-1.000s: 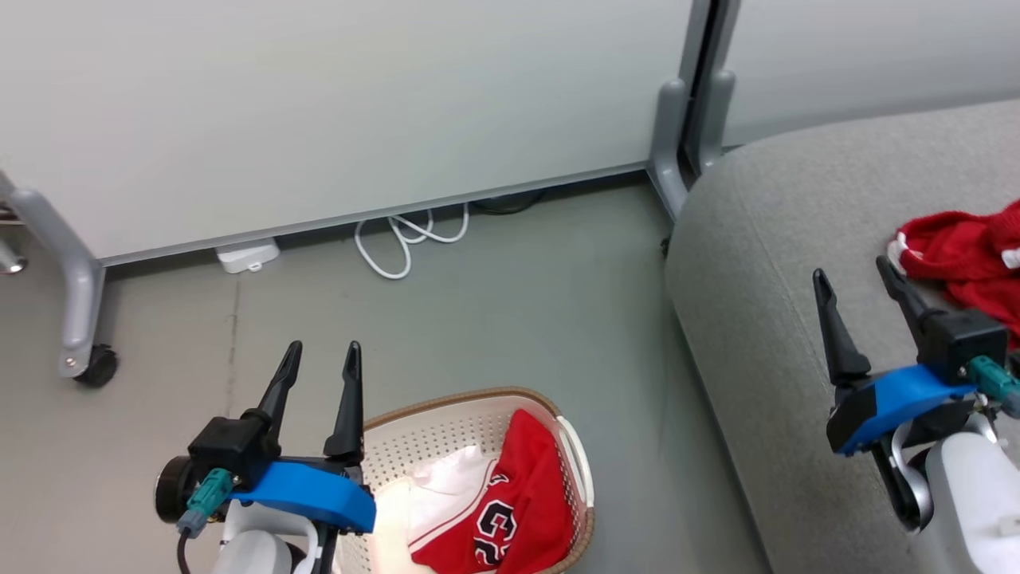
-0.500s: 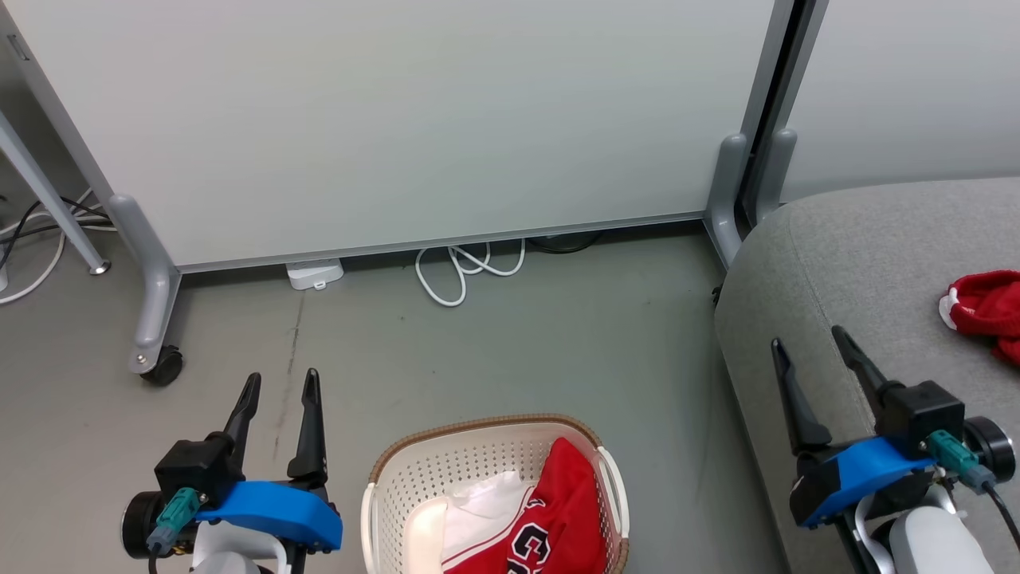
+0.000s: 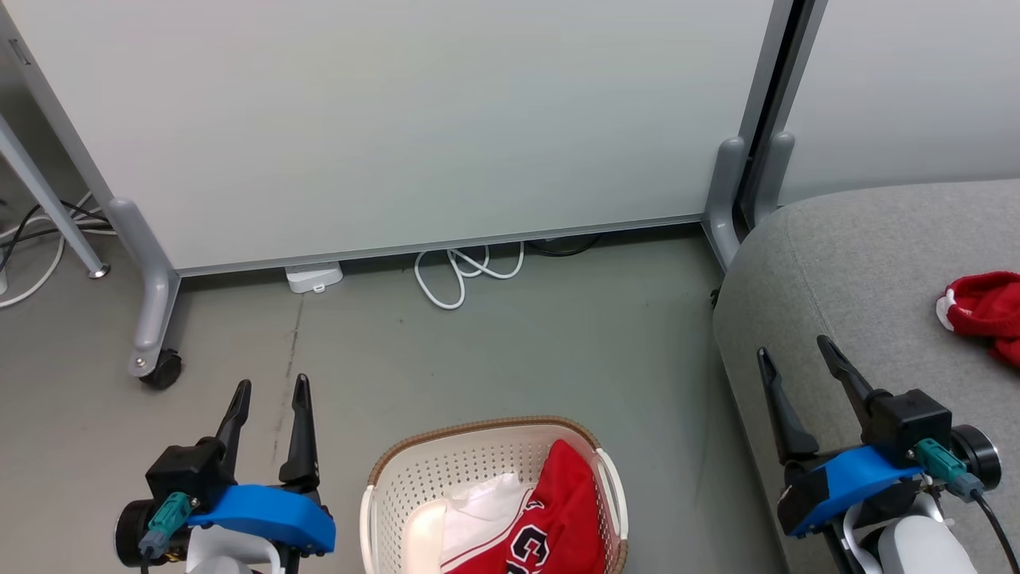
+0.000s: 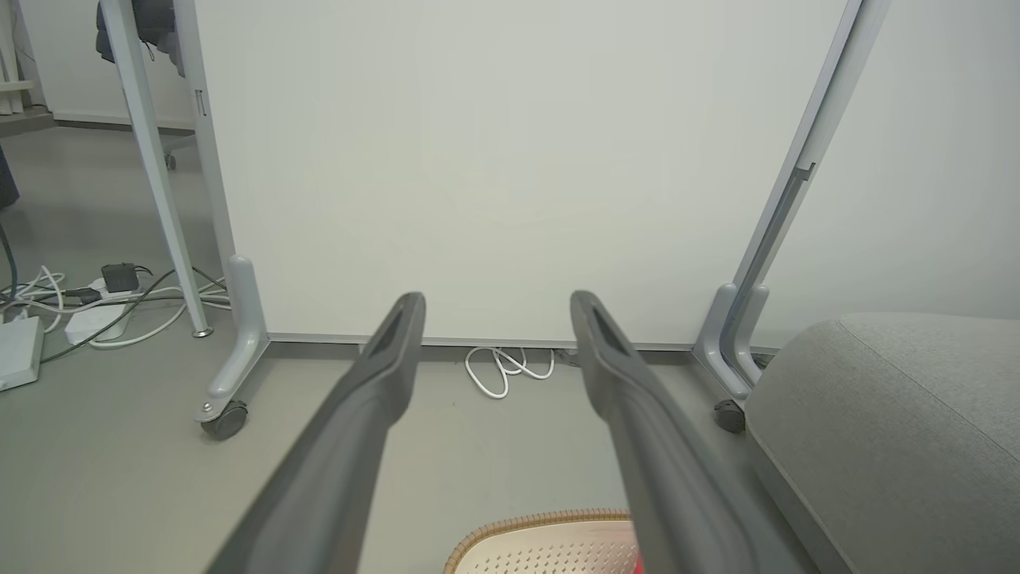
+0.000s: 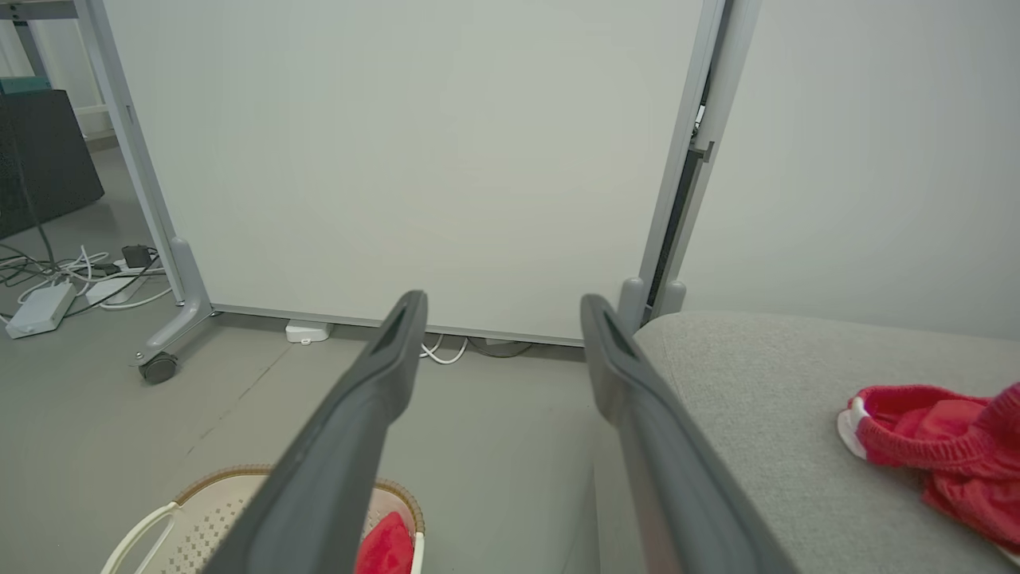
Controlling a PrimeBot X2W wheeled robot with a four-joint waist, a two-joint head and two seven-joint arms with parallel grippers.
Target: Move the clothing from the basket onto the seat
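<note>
- The left end effector (image 3: pixel 272 383) hangs over the floor (image 3: pixel 518 359) just left of the basket (image 3: pixel 478 425). Its fingers are spread wide and hold nothing.
- The right end effector (image 3: pixel 794 347) is equally wide and empty. It is poised over the near edge of the sofa (image 3: pixel 861 255), to the right of the basket.
- The basket sits on the floor between the two arms. A red jersey (image 3: pixel 562 510) with black-and-white lettering is heaped against its right wall, and a white garment (image 3: pixel 486 498) is tucked in beside it on the left.
- The next pick looks like the red jersey, since it stands highest. The right arm seems the better choice, being on the sofa side.
- Come down from above onto the raised fold with the fingers clear of the woven rim, and pinch a thick bunch of cloth.
- Lift straight up until the hem clears the rim. The white garment may drag along with the jersey, or the light basket may tip.
- A red garment (image 3: pixel 984 307) already lies further along the sofa. Drop the jersey on the bare cushion nearer than that, not on the rounded edge where it could slide off.
- A white cable (image 3: pixel 454 279) is coiled at the foot of the partition (image 3: pixel 438 119), well beyond the basket and out of the way.
</note>
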